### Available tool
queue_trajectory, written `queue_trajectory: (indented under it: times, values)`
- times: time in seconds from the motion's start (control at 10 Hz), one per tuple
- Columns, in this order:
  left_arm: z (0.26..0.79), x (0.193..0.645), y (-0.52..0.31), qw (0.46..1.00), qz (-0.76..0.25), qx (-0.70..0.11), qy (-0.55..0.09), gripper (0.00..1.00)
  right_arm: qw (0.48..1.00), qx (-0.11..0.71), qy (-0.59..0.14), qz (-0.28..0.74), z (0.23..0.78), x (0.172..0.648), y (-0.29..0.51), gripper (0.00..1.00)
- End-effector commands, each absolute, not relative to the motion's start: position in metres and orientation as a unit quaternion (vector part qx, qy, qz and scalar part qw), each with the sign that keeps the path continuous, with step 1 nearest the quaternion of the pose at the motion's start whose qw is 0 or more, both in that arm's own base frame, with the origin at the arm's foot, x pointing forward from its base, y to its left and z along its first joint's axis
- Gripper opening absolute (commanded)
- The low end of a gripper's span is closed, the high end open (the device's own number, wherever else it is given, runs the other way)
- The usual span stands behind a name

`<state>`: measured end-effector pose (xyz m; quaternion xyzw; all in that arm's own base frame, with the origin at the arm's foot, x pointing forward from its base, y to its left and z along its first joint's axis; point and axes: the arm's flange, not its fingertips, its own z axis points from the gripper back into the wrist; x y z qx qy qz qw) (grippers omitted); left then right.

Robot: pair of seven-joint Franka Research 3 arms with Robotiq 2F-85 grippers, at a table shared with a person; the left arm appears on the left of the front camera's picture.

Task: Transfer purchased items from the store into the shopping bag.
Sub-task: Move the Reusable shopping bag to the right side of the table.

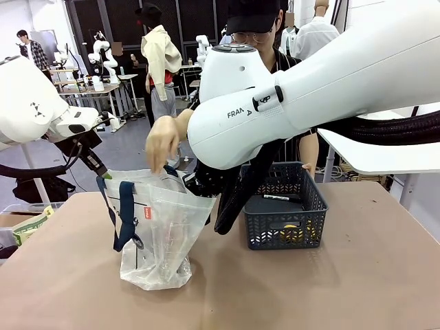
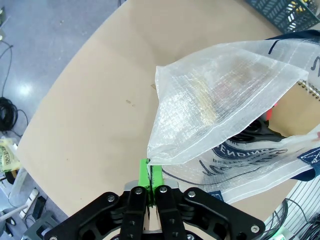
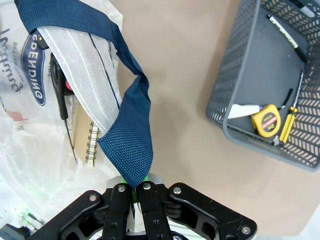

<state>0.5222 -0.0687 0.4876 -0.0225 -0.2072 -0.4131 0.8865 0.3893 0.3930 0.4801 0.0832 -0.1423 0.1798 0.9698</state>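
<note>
Translucent whitish shopping bag (image 1: pixel 155 227) stood on the table (image 1: pixel 357 289) left of centre, mouth up. Left gripper (image 2: pixel 151 175) was clamped on a corner of the bag's rim, green pads pressed together over the film, with the bag body spreading just beyond the fingertips. Right gripper (image 3: pixel 134 187) was clamped on the navy strap handle (image 3: pixel 127 115), which rose from the pads to the bag. Person's hand (image 1: pixel 163 141) was in the air above the far rim. Dark grey basket (image 1: pixel 275 237) sat just right of the bag, apart from both grippers, holding a yellow tape measure (image 3: pixel 266 120), a yellow-handled screwdriver (image 3: pixel 288 122) and a pen (image 3: pixel 286 37). Spiral notebook (image 3: pixel 82 132) lay inside the bag.
</note>
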Motion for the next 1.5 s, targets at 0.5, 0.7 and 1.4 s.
queue_trajectory:
  times: [0.5, 0.7, 1.4]
  values:
    - [0.4894, 0.5202, -0.0669, 0.891, -0.405, -0.023, -0.205, 0.00, 0.971, 0.083, -0.142, 0.176, 0.4803, 0.3897, 0.3930, 0.00]
    - [0.4894, 0.5202, -0.0669, 0.891, -0.405, -0.023, -0.205, 0.00, 0.971, 0.083, -0.142, 0.176, 0.4803, 0.3897, 0.3930, 0.00]
    - [0.4894, 0.5202, -0.0669, 0.891, -0.405, -0.023, -0.205, 0.00, 0.971, 0.083, -0.142, 0.176, 0.4803, 0.3897, 0.3930, 0.00]
